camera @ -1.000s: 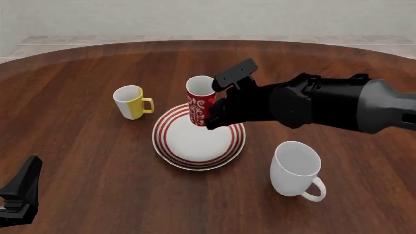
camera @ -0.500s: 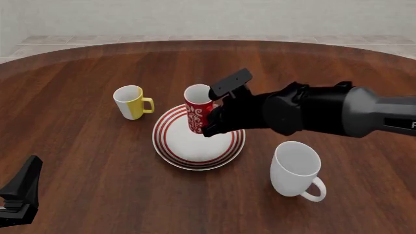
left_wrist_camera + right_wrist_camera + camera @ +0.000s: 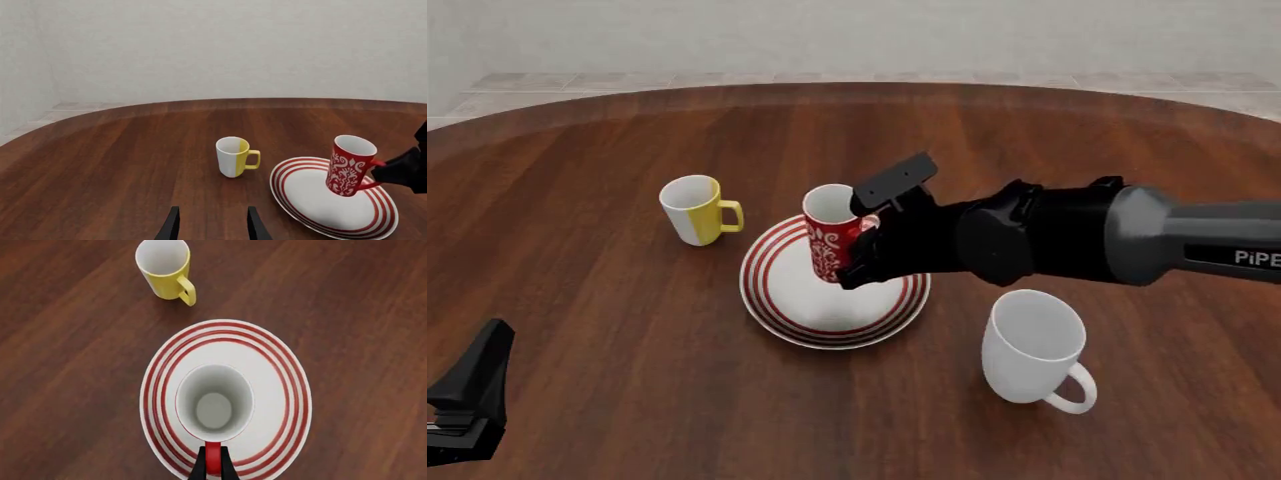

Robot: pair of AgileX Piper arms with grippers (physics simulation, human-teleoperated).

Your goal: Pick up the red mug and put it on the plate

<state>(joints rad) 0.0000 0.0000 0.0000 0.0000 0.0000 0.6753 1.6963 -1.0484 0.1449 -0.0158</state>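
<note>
Red mug (image 3: 831, 240) has dropped lower since prev frame, now tilted just over the plate (image 3: 777, 300) centre; can't tell if base touches. Right gripper (image 3: 212, 466) pinches mug handle, fingers closed on it. Left gripper (image 3: 210, 225) sits apart w/ fingers spread, holding nothing. Yellow-and-white mug (image 3: 698, 209) stands beside plate; white mug (image 3: 1034, 347) near front right.

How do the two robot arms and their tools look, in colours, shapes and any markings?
The right arm is matte black with bulky rounded joints, then a smooth grey tube lettered "PiPE" in white. Its tool is black, with flat angular fingers. The left tool is black too, showing two thin tapered fingers. No cables are visible.
</note>
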